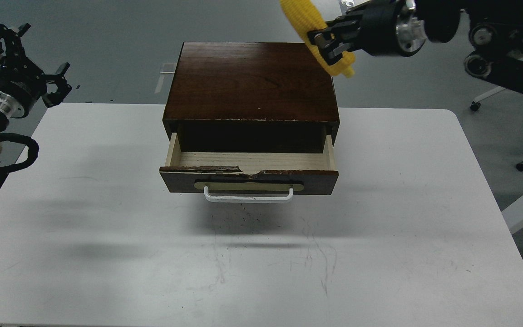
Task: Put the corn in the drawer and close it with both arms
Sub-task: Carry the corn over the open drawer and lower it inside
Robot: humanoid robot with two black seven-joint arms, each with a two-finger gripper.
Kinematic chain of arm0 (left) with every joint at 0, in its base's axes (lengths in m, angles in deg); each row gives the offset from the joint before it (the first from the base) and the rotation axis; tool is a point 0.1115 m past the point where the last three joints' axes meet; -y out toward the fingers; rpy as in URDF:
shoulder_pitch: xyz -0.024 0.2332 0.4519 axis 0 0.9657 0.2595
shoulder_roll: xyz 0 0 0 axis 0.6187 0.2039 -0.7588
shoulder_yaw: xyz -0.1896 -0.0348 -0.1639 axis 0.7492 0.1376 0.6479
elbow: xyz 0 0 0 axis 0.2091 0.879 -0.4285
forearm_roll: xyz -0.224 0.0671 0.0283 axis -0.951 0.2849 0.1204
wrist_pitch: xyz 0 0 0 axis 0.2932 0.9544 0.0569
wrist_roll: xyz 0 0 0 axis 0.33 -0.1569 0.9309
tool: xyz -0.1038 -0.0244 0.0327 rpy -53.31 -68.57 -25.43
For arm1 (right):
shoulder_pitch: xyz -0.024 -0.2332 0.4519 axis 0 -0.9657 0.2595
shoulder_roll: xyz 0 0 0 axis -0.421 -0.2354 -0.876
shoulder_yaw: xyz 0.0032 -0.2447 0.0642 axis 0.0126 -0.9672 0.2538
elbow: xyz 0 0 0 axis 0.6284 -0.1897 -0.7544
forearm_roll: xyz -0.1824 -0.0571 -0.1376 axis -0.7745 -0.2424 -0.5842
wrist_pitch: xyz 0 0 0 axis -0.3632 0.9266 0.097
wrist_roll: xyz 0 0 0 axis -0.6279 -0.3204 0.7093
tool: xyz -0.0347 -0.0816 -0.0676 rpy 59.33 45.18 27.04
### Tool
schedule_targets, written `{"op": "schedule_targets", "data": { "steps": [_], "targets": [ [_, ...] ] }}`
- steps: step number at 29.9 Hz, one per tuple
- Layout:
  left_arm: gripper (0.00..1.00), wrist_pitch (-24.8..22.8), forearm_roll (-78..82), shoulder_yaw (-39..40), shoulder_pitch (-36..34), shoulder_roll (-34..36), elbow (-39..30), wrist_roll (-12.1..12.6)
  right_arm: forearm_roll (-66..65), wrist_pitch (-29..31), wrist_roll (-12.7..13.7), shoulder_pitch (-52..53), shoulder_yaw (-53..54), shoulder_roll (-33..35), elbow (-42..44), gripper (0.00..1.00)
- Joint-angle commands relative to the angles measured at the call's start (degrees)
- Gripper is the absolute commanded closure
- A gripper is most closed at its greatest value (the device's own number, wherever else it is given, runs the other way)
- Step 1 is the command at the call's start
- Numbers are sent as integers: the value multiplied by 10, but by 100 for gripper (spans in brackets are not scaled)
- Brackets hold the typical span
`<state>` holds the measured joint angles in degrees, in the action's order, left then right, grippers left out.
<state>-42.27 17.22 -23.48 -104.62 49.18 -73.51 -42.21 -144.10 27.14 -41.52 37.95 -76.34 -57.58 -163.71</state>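
The yellow corn is held high in the air above the cabinet's back right corner, tilted, its top cut off by the frame edge. My right gripper is shut on its middle, with the arm coming in from the upper right. The dark brown drawer is pulled open, showing its pale wood inside with nothing in it, and its white handle faces me. My left gripper is raised at the far left, off the table's back corner, with its fingers spread and empty.
The dark wooden cabinet stands at the back middle of the white table. Chair and stand legs stand on the grey floor at the right. A black cable loops by my left arm.
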Motion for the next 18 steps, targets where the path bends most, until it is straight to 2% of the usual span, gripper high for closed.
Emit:
{"op": "schedule_targets", "data": {
  "steps": [1, 10, 14, 15, 16, 18],
  "targets": [
    [2, 0, -5, 6, 0, 2, 0, -1, -63, 0, -6, -4, -5, -39, -28, 100],
    [2, 0, -8, 14, -1, 1, 0, -1, -184, 0, -57, -6, -59, -97, -54, 100],
    [2, 0, -8, 15, -1, 2, 0, -1, -210, 0, -65, -9, -82, -114, -51, 98],
    [2, 0, -8, 15, -2, 2, 0, -1, -211, -1, -66, -13, -83, -117, -50, 87],
    [2, 0, -8, 15, -2, 4, 0, -1, -210, -1, -66, -16, -82, -117, -50, 68],
    [2, 0, -7, 15, -2, 9, 0, -2, -209, -2, -66, -25, -82, -117, -50, 45]
  ]
}}
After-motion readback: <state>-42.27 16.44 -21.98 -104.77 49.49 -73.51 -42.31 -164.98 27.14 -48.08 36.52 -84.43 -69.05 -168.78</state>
